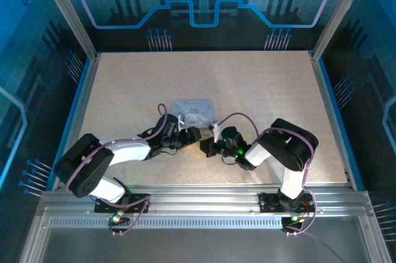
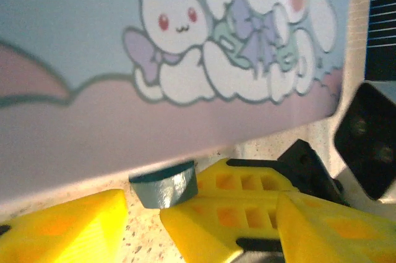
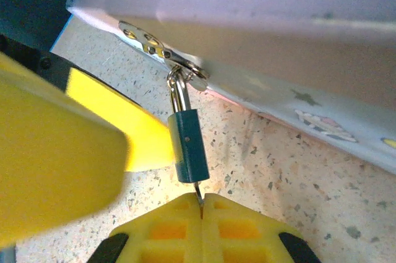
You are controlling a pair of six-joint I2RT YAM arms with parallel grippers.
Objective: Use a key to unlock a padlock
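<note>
The left gripper (image 2: 145,213) stands wide, the padlock (image 3: 189,145) between its jaws, hanging from the hasp (image 3: 161,52) at the edge of the tin (image 3: 278,40). The right gripper (image 3: 201,204) pinches the key (image 3: 198,192), its tip at the padlock's base, with bare table (image 3: 297,170) to the right

Padlock (image 3: 187,145): dark teal body, smooth satin; shackle (image 3: 178,93) bright polished metal. Tin (image 3: 278,3): smooth printed pastel finish. Tabletop (image 3: 297,182): matt, speckled. Right end effector fingers (image 3: 167,226): yellow matt plastic.
</note>
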